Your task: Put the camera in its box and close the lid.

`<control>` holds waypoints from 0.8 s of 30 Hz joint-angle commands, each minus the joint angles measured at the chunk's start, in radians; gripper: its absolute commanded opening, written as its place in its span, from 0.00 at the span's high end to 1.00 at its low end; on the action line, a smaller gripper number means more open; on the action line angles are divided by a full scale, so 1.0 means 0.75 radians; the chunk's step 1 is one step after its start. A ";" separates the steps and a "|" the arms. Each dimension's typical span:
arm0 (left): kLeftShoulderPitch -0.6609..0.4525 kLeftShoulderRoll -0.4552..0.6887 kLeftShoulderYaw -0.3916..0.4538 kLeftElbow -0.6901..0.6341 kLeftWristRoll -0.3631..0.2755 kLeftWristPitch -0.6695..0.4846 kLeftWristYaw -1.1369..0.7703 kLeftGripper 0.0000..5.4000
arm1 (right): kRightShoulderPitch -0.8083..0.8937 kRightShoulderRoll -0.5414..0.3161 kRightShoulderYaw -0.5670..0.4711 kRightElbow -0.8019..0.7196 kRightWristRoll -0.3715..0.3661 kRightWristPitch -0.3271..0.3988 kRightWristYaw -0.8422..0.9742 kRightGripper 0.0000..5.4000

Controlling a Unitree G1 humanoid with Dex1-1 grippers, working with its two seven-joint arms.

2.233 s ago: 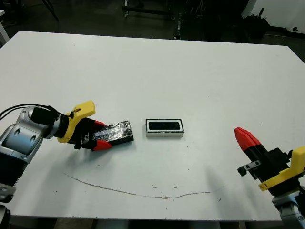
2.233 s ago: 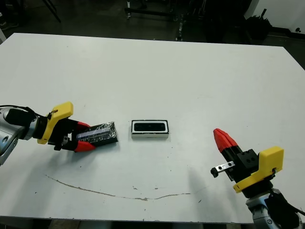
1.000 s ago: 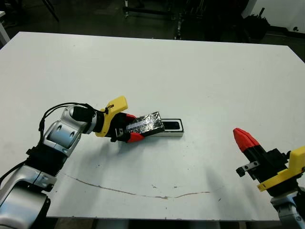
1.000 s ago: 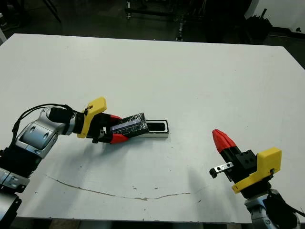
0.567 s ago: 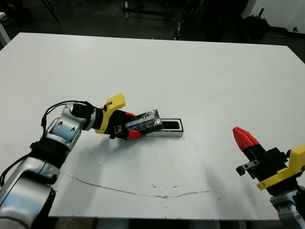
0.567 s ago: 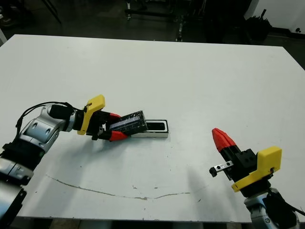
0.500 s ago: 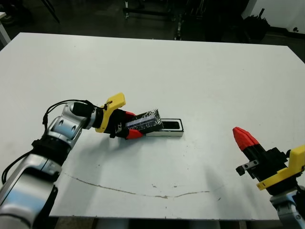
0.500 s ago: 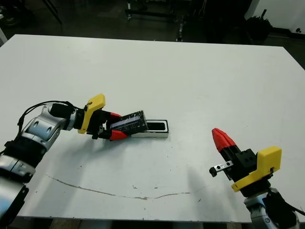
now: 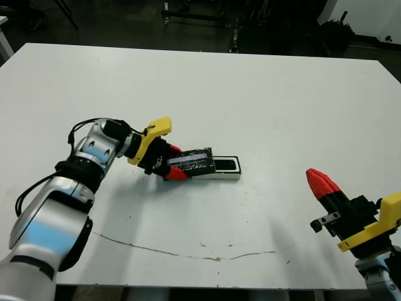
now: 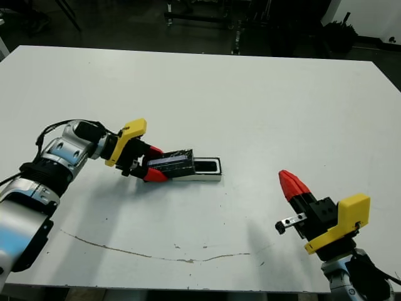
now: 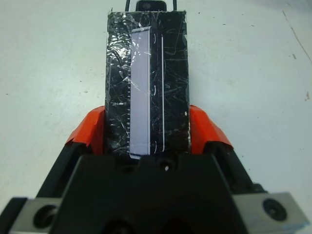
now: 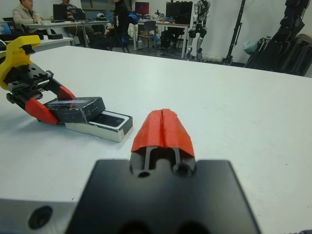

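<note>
The left gripper point(image 9: 168, 165) clamps the glossy black wrinkled lid point(image 9: 191, 162), which partly overlaps the white black-rimmed box point(image 9: 224, 169). The right gripper point(image 9: 321, 183), well away from the box, is pinched closed on nothing.

lid point(image 9: 191, 162): glossy black, wrinkled | box point(image 9: 227, 174): white, black rim | table point(image 9: 250, 106): white
</note>
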 commanded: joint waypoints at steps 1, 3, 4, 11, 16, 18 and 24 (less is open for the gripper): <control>0.025 -0.024 0.003 0.011 0.022 0.019 0.003 0.41 | 0.013 -0.008 -0.009 0.011 -0.012 -0.017 0.002 1.00; 0.045 -0.030 0.014 -0.008 0.019 -0.004 0.023 0.41 | 0.014 -0.008 -0.009 0.014 -0.010 -0.019 0.005 1.00; 0.056 -0.034 0.018 -0.022 0.021 -0.004 0.041 0.41 | 0.015 -0.009 -0.008 0.013 -0.012 -0.019 0.005 1.00; 0.163 -0.062 0.020 -0.183 0.069 -0.011 0.224 0.41 | 0.022 -0.008 -0.006 -0.001 -0.012 -0.005 -0.009 1.00; 0.218 -0.080 -0.010 -0.269 0.089 0.026 0.272 0.41 | 0.027 -0.008 -0.007 -0.004 -0.004 -0.002 -0.008 1.00; 0.229 -0.090 -0.017 -0.289 0.086 0.059 0.281 0.41 | 0.030 -0.010 -0.005 -0.005 -0.016 -0.006 -0.013 1.00; 0.247 -0.113 -0.047 -0.383 0.094 0.120 0.312 0.41 | 0.031 -0.008 -0.004 -0.002 -0.008 -0.007 -0.005 1.00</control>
